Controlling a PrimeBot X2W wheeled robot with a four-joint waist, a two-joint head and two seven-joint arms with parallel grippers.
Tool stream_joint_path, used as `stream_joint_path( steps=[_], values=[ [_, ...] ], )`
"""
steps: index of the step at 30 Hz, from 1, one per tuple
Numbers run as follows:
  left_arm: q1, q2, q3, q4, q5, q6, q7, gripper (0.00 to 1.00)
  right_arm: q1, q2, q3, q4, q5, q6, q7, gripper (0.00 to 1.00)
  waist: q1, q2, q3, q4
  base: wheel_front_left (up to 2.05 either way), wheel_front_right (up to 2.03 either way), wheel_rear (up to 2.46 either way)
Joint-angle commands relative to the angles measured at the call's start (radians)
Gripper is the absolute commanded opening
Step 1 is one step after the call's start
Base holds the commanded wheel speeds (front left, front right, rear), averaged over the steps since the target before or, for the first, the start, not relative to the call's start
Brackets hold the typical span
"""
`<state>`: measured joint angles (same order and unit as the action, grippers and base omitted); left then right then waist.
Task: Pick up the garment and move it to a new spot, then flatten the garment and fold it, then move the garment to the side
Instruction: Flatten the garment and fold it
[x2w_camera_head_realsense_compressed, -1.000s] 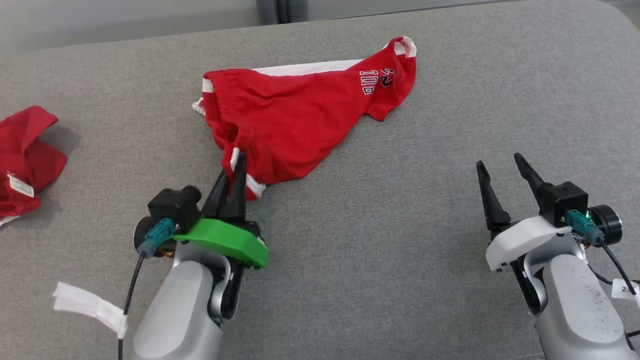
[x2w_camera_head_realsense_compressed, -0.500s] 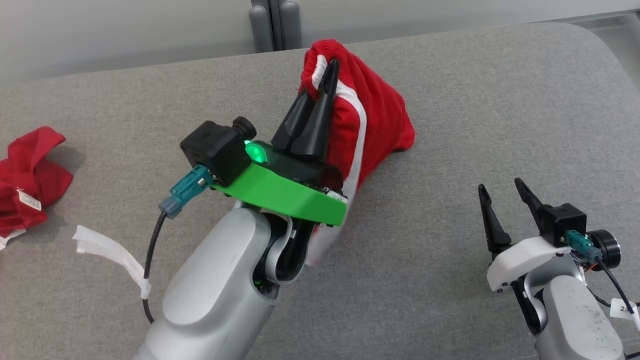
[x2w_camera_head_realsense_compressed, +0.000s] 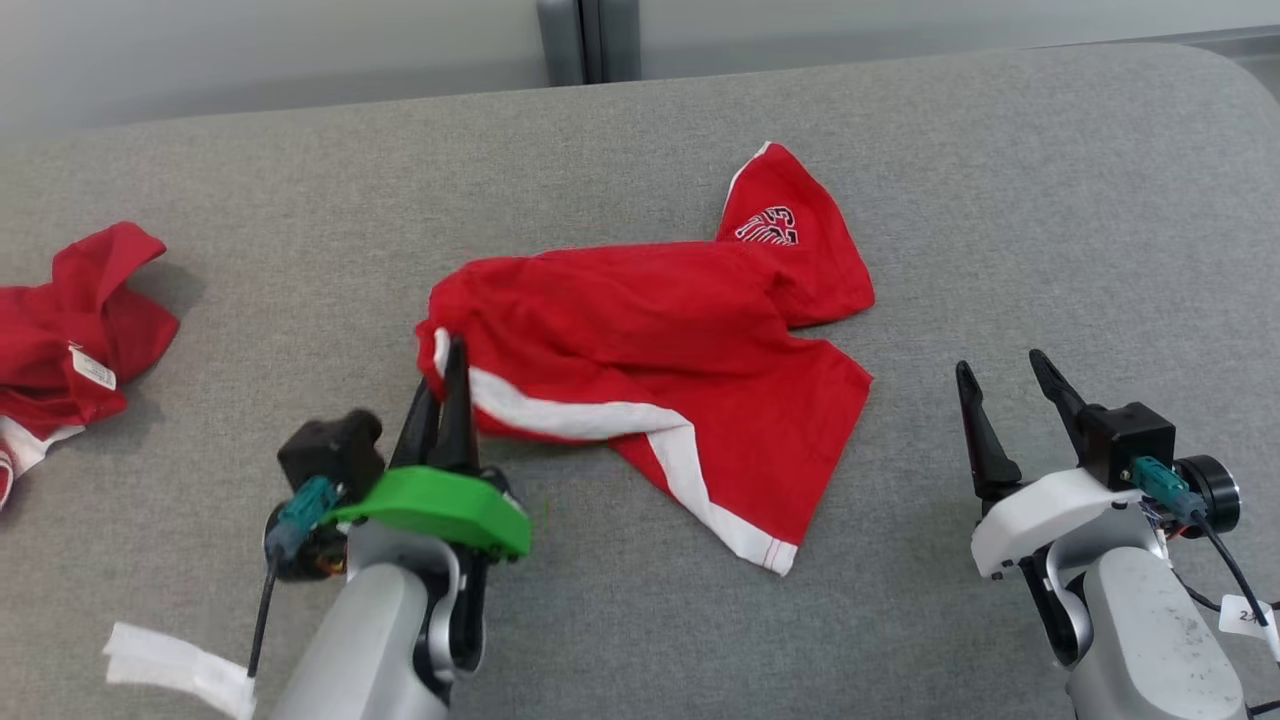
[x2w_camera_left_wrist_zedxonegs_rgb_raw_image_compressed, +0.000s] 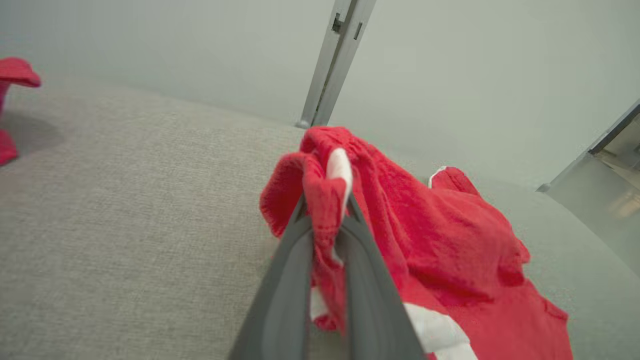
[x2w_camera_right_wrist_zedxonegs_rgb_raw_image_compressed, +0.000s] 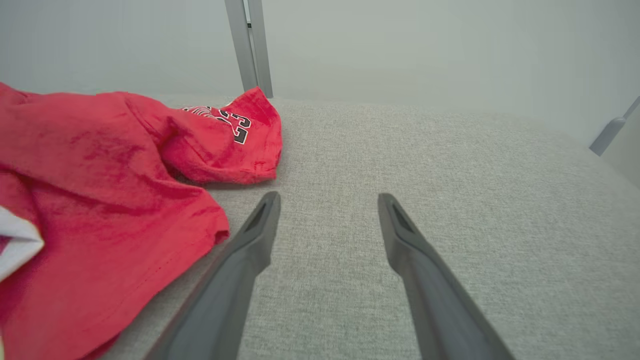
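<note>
- One grey upholstered cushion (x2w_camera_head_realsense_compressed: 1000, 200) spreads under all that I see in my head view, and every place below is told from it.
- Red shorts (x2w_camera_head_realsense_compressed: 650, 320), the garment of my task, lie rumpled on the cushion's middle. A white side stripe (x2w_camera_head_realsense_compressed: 600, 415) runs along the leg that points toward the cushion's near edge. The other leg, with a number print (x2w_camera_head_realsense_compressed: 768, 226), points toward its far edge.
- Another red garment (x2w_camera_head_realsense_compressed: 70, 310) sits bunched at the cushion's left edge, well apart from the shorts, with a white label (x2w_camera_head_realsense_compressed: 92, 368) showing on it.
- My left gripper (x2w_camera_head_realsense_compressed: 450, 360) is over the cushion's near-left part, and its two dark fingers are pinched together on the shorts' left end. My left wrist view shows red cloth and a bit of white trim squeezed between them at the tips (x2w_camera_left_wrist_zedxonegs_rgb_raw_image_compressed: 326, 210), with that end raised a little off the cushion.
- My right gripper (x2w_camera_head_realsense_compressed: 1000, 365) is over the cushion's near-right part with its fingers spread wide and nothing between them. In my right wrist view (x2w_camera_right_wrist_zedxonegs_rgb_raw_image_compressed: 330, 197) bare grey fabric lies between the tips, and the shorts' hem (x2w_camera_right_wrist_zedxonegs_rgb_raw_image_compressed: 100, 175) is just beside the left finger.
- A grey metal post (x2w_camera_head_realsense_compressed: 588, 40) stands behind the cushion's far edge.
- A white strap (x2w_camera_head_realsense_compressed: 180, 655) hangs by my left arm's cable over the cushion's near-left corner.
</note>
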<state>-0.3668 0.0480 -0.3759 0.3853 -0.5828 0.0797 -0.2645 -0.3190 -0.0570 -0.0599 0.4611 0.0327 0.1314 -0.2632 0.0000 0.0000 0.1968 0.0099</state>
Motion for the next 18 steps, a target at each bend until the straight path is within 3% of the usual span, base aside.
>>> stream_joint_path(
  steps=[1,2,3,9,18],
  values=[
    [0.037,0.005,0.039,0.029,0.009,-0.005,0.0,0.4,0.005,-0.003,0.002,-0.003,-0.001,-0.001,-0.002,1.0,0.0,0.0,-0.007,0.012,0.0,0.0,0.0],
    [0.055,0.004,0.062,0.045,0.019,-0.008,0.0,0.56,0.009,-0.003,0.004,-0.003,-0.001,-0.001,-0.002,1.0,0.0,0.0,-0.009,0.016,0.0,0.0,0.0],
    [0.075,0.004,0.084,0.067,0.04,-0.009,0.0,1.0,0.013,-0.002,0.007,-0.004,-0.001,-0.001,-0.002,1.0,0.0,0.0,-0.013,0.02,0.0,0.0,0.0],
    [0.154,0.004,0.204,0.099,0.081,0.0,0.0,1.0,0.043,0.0,0.045,-0.009,0.015,-0.001,-0.002,1.0,0.0,0.0,-0.036,0.037,0.0,0.0,0.0],
    [0.227,0.004,0.248,0.049,0.134,-0.016,0.0,1.0,0.143,0.003,0.185,-0.003,0.101,-0.001,-0.002,1.0,0.0,0.0,-0.063,0.055,0.0,0.0,0.0]
  ],
)
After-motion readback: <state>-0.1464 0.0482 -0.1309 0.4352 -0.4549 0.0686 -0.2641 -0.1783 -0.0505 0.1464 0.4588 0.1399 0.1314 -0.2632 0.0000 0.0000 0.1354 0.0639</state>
